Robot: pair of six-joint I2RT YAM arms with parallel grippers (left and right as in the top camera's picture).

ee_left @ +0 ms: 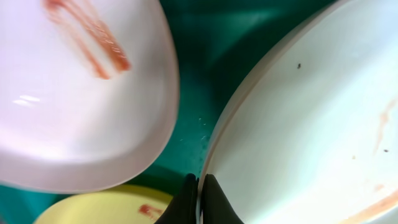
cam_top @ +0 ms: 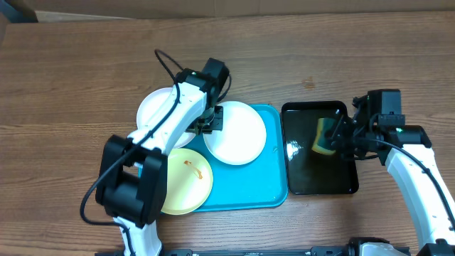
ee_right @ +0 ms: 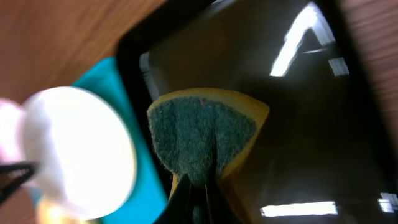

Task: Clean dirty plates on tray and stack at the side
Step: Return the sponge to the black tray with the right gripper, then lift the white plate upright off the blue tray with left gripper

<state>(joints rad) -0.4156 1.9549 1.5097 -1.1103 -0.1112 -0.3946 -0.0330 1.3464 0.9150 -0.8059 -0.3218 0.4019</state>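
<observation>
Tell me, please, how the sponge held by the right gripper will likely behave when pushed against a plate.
The sponge looks soft: it creases where the right gripper pinches it, so it will probably squash and bend. Its green scouring face seems rough, so it should drag rather than slide.

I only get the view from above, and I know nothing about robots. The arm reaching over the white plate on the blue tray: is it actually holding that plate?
Observer: Yes. Its wrist camera shows the left tool pinched shut on the rim of the white plate.
Operator: The plate looks spotless from up here. Is it?
Observer: No, faint reddish streaks run across it toward one side.
Operator: And the yellow lump by the other arm?
Observer: A sponge, green scrubbing side showing, clamped in the right tool over the black tray.
</observation>
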